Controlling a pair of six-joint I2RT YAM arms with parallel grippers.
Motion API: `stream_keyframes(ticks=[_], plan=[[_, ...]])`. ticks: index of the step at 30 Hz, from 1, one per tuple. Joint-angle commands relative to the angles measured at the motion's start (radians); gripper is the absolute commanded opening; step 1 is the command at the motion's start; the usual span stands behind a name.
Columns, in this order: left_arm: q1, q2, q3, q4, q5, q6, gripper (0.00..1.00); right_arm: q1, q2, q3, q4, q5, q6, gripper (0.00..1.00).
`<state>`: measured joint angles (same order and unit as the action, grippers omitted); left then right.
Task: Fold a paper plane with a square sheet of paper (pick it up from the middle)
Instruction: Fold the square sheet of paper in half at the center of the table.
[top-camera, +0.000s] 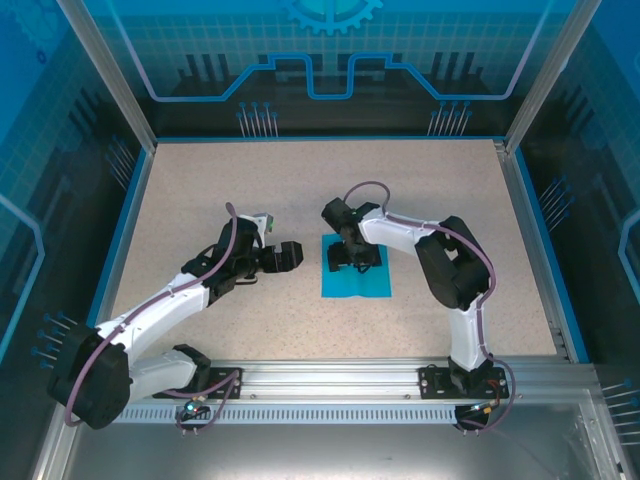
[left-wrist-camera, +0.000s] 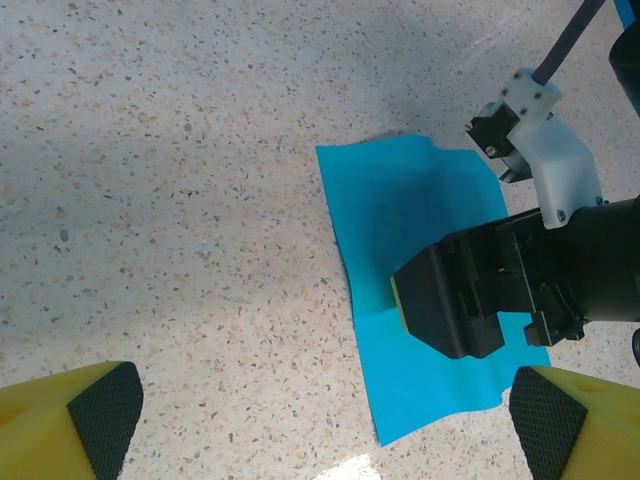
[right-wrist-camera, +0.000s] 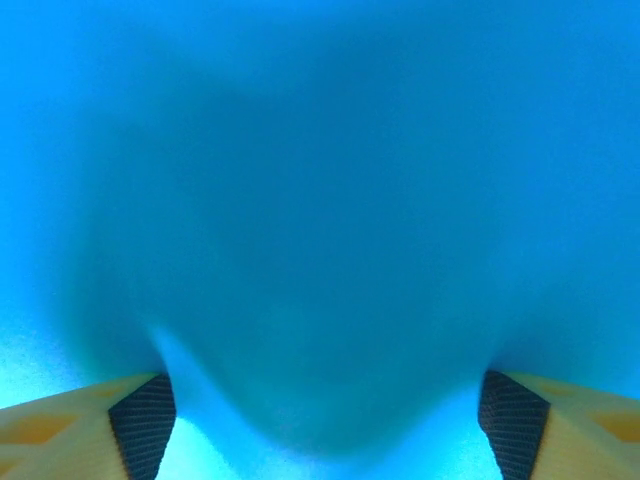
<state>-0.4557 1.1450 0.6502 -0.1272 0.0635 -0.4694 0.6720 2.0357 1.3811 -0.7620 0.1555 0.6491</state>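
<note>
The square sheet of paper (top-camera: 357, 282) is bright cyan-blue and lies flat on the speckled table near the middle. In the left wrist view the sheet (left-wrist-camera: 420, 200) has a slight ripple along its far edge. My right gripper (top-camera: 355, 256) points down onto the sheet's far half, its jaws spread wide, fingertips low against the paper. From the right wrist, blue paper (right-wrist-camera: 320, 200) lies close under the open right gripper (right-wrist-camera: 325, 415). My left gripper (top-camera: 288, 255) hovers open just left of the sheet, holding nothing. The left gripper (left-wrist-camera: 325, 420) faces the sheet's left edge. The paper plane is out of view.
The table (top-camera: 200, 200) has a raised blue border on the left, back and right. An aluminium rail (top-camera: 330, 375) with both arm bases runs along the near edge. Translucent blue walls enclose the cell.
</note>
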Motion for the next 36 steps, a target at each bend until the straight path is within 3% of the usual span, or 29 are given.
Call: stream_keyframes(ticks=[1, 8, 13, 19, 22, 27, 36], plan=[[-0.001, -0.020, 0.018, -0.030, -0.016, 0.014, 0.98, 0.024, 0.157, -0.087, 0.036, -0.064, 0.024, 0.80], [-0.001, -0.033, 0.012, -0.031, -0.025, 0.015, 0.98, 0.019, 0.070, -0.061, 0.023, -0.059, -0.002, 0.78], [-0.001, -0.028, 0.021, -0.034, -0.022, 0.014, 0.98, 0.002, -0.024, -0.067, 0.036, -0.064, -0.002, 0.57], [-0.001, -0.032, 0.017, -0.042, -0.024, 0.015, 0.99, -0.008, -0.098, -0.086, 0.048, -0.072, -0.004, 0.44], [-0.001, -0.035, 0.010, -0.042, -0.026, 0.015, 0.98, -0.009, -0.138, -0.099, 0.052, -0.066, -0.002, 0.30], [0.000, -0.036, 0.009, -0.043, -0.027, 0.014, 0.98, -0.010, -0.211, -0.143, 0.099, -0.128, 0.001, 0.28], [-0.001, -0.045, 0.020, -0.052, -0.029, 0.001, 0.98, -0.012, -0.381, -0.228, 0.334, -0.407, 0.061, 0.29]])
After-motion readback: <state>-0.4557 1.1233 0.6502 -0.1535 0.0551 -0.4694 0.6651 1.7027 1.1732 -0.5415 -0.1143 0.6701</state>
